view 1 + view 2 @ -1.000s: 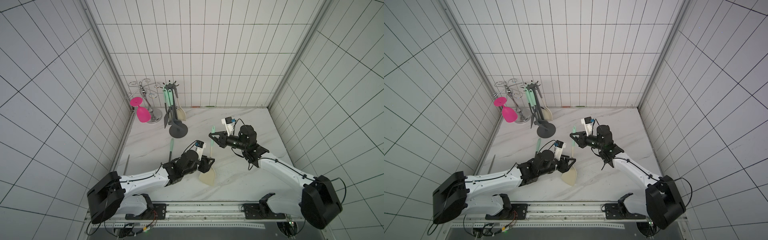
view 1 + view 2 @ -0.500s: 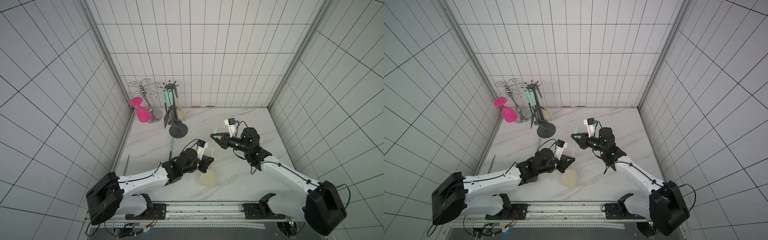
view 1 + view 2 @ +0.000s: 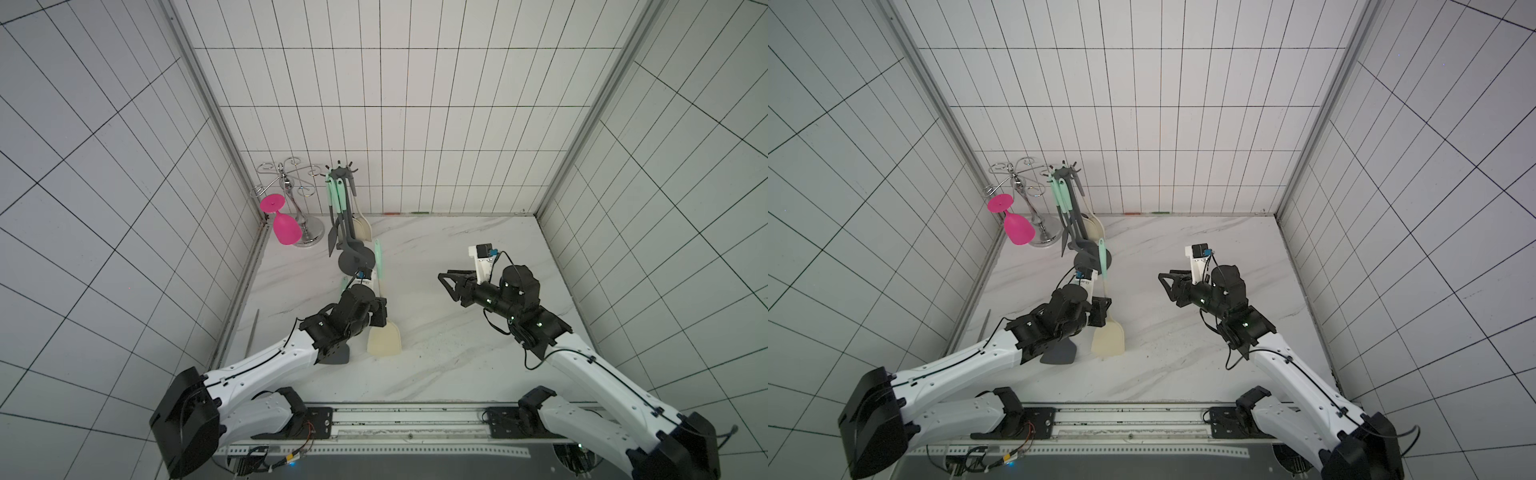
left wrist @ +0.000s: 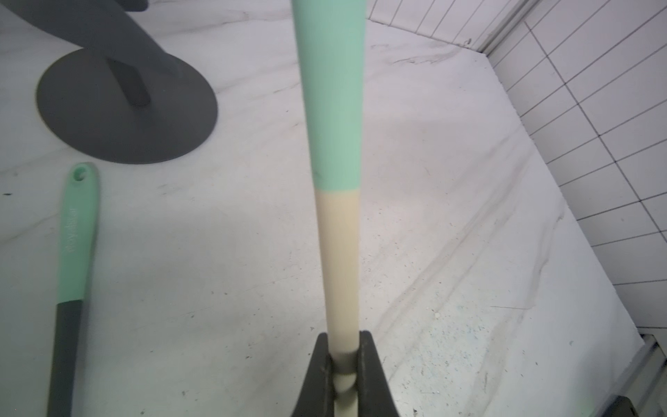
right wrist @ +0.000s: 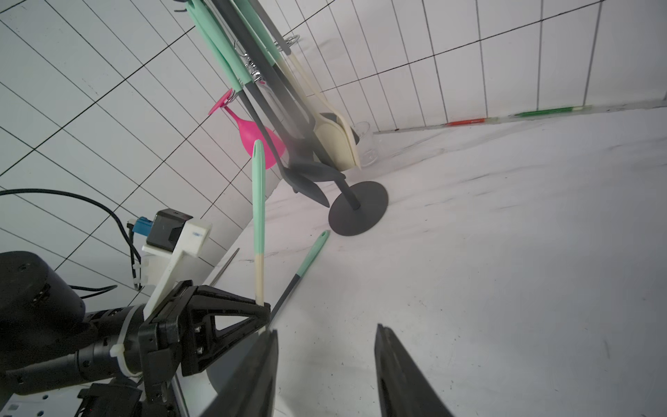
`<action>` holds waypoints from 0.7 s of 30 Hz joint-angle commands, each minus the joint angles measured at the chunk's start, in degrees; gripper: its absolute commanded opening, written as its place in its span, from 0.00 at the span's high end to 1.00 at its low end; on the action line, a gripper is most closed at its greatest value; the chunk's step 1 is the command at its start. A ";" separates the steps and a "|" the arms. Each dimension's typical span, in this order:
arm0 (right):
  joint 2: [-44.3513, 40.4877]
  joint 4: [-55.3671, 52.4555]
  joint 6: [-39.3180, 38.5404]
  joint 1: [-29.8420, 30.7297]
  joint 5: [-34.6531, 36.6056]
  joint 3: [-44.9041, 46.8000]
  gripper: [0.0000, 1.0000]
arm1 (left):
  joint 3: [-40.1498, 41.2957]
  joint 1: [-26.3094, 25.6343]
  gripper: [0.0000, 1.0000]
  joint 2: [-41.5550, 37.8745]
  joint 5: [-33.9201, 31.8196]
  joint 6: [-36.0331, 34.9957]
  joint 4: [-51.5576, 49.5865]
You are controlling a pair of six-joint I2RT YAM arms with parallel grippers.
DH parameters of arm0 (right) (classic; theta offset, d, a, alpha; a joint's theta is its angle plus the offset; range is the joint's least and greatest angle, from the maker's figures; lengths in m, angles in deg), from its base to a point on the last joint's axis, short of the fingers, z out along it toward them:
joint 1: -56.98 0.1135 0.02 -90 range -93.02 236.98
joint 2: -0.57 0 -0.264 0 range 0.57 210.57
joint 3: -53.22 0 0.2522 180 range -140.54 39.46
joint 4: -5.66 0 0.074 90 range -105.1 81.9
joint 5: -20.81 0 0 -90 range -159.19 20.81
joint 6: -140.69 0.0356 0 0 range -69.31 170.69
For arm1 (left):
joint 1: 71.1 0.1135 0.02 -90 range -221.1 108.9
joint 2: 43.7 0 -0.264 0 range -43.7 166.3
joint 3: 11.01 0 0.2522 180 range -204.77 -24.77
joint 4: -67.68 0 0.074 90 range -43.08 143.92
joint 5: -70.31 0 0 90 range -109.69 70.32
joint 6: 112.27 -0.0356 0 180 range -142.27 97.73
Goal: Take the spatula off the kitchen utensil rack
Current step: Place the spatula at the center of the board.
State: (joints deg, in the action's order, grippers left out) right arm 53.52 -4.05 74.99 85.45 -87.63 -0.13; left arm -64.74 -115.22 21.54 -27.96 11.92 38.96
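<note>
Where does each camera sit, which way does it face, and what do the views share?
Top views: high above the robot's base, looking down at the white marble table; both arms, left gripper and right gripper show.
Left wrist: behind the left gripper, shut on the cream spatula with mint-green handle, looking along it toward the dark grey utensil rack.
Right wrist: behind the open right gripper, facing the left gripper, spatula and rack.
Shared: all views show spatula and rack.

pink glass [image 3: 286, 232] hangs on chrome holder [image 3: 291, 195] (upside down) | thin rod [image 3: 254, 332] lies on table [image 3: 457, 353]
</note>
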 commanded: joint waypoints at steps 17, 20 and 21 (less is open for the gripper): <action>-5.94 -11.14 -2.26 -0.60 5.22 6.68 0.50 | -12.15 7.11 1.00 23.64 6.60 0.79 -16.64; -5.62 -10.76 -1.81 -0.56 5.54 6.97 0.50 | -11.90 7.82 1.00 23.92 7.71 0.18 -17.20; -5.41 -10.52 -1.71 -0.60 5.54 7.03 0.50 | -11.65 8.07 1.00 23.82 8.05 -0.08 -17.30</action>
State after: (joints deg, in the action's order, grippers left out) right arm 47.73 -14.74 72.63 85.45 -82.97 5.20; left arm -75.45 -107.79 44.99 -21.88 12.64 22.08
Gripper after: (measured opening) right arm 0.499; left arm 0.067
